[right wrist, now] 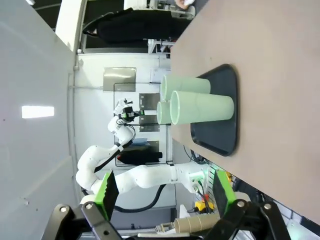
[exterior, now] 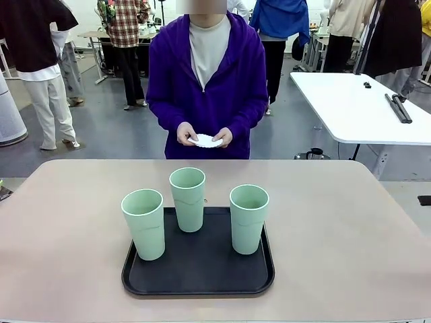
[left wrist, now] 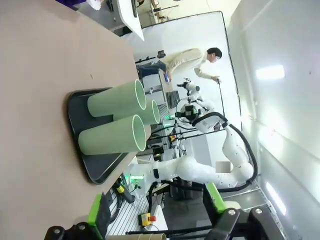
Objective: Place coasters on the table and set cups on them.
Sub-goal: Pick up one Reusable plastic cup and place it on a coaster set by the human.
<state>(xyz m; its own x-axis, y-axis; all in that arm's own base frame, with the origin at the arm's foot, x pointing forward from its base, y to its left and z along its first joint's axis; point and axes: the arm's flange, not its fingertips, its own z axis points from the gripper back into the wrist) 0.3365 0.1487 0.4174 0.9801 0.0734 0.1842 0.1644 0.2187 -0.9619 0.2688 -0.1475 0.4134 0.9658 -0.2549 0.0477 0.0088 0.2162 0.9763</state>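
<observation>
Three pale green cups stand upright on a black tray (exterior: 202, 276) in the middle of the beige table (exterior: 60, 269): a left cup (exterior: 144, 225), a back cup (exterior: 188, 200) and a right cup (exterior: 248, 220). Across the table a person in a purple jacket holds the white coasters (exterior: 205, 140) in both hands at waist height, above the far edge. My left gripper (left wrist: 157, 210) is open and empty, well away from the cups (left wrist: 112, 135). My right gripper (right wrist: 165, 195) is also open and empty, far from the cups (right wrist: 202, 107).
A white table (exterior: 357, 108) stands behind at the right, with people walking farther back. Wide bare tabletop lies on both sides of the tray. Each wrist view shows the other white arm (left wrist: 200, 170) (right wrist: 135, 177) raised beside the table.
</observation>
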